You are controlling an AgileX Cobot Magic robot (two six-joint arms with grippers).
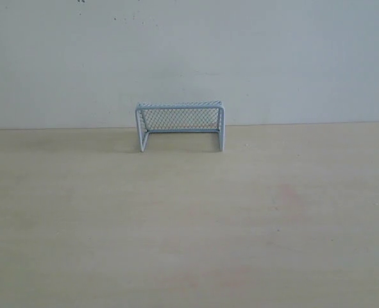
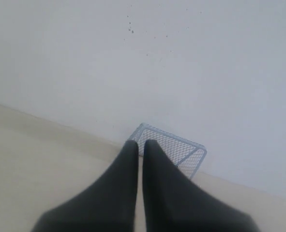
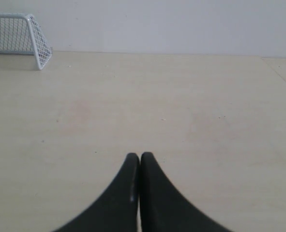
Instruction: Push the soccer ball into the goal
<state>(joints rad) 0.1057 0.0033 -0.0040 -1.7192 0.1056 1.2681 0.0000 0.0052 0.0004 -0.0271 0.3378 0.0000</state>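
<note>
By wall (image 1: 272,58): one goal (image 1: 180,120); left jaws, right jaws both pressed together, empty.

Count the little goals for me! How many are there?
1. The miniature goal with a pale grey-white tubular frame and grey mesh netting stands on the pale wooden table, near the white wall, mid-picture in the exterior view. None seems hidden.

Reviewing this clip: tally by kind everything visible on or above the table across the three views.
goal: 1
grippers: 2 (left gripper, right gripper, both shut)
ball: 0 in view
Total: 3
</note>
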